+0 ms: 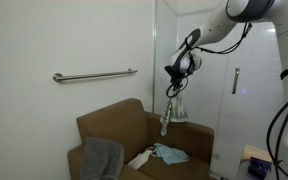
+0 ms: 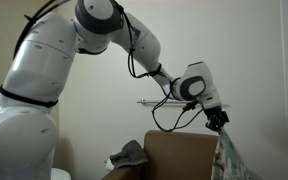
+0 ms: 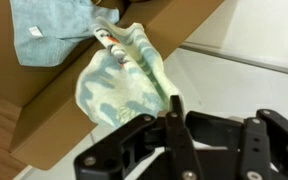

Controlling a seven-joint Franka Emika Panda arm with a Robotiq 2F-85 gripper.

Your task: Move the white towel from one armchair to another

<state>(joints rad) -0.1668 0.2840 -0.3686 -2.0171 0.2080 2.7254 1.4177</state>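
Observation:
My gripper [image 1: 172, 72] is shut on a pale, whitish-green patterned towel [image 1: 172, 112], which hangs down from it above the right armrest of a brown armchair [image 1: 114, 125]. In an exterior view the gripper [image 2: 217, 120] holds the towel [image 2: 229, 155] beside the chair back [image 2: 179, 155]. In the wrist view the closed fingers [image 3: 172, 112] pinch the towel [image 3: 124, 85], which dangles over the chair's edge [image 3: 44, 115].
A grey towel [image 1: 102, 157] is draped over the left armrest and also shows in an exterior view [image 2: 129, 155]. A light blue cloth [image 1: 170, 154] and a white cloth [image 1: 141, 158] lie on the seat. A rail [image 1: 94, 75] is on the wall. A glass door [image 1: 234, 80] stands to the right.

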